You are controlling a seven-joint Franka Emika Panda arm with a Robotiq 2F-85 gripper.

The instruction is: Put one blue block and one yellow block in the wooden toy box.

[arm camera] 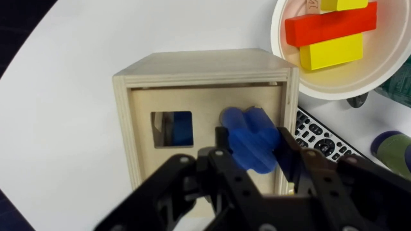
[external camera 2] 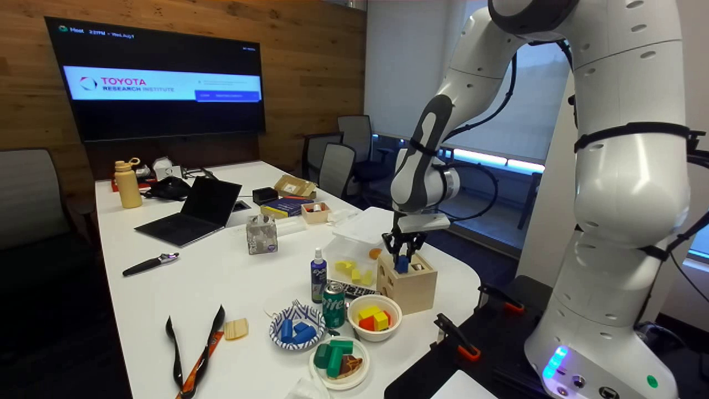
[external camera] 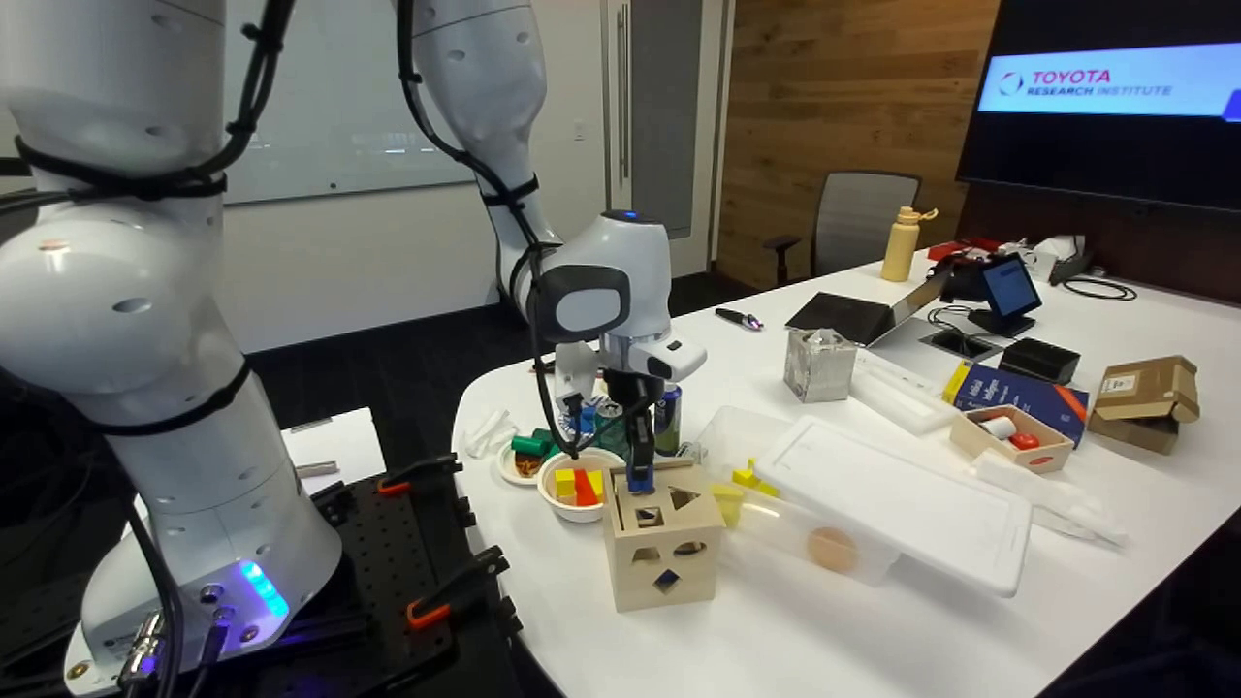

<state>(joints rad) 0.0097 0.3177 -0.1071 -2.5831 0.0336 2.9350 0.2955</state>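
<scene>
The wooden toy box (external camera: pixel 669 582) stands near the table's edge; it also shows in an exterior view (external camera 2: pixel 415 293) and the wrist view (arm camera: pixel 208 62). My gripper (arm camera: pixel 252 139) is above its top face, shut on a blue block (arm camera: pixel 253 154) with a lobed outline. The block's lower end meets a cut-out in the top face; how deep it sits I cannot tell. Something blue (arm camera: pixel 182 128) shows inside the box through the square hole. Yellow blocks (arm camera: pixel 332 51) lie with red ones in a white bowl (external camera 2: pixel 400 311). Other blue blocks (external camera 2: pixel 303 335) lie in a patterned bowl (external camera 2: pixel 274 336).
A clear plastic bin (external camera: pixel 863 548) with a white lid (external camera: pixel 902 494) and yellow pieces (external camera 2: pixel 354 271) stands beside the box. A remote (arm camera: pixel 324 146), a green can (external camera 2: pixel 333 305), a spray bottle (external camera 2: pixel 318 277) and a plate of green blocks (external camera 2: pixel 363 377) are close by.
</scene>
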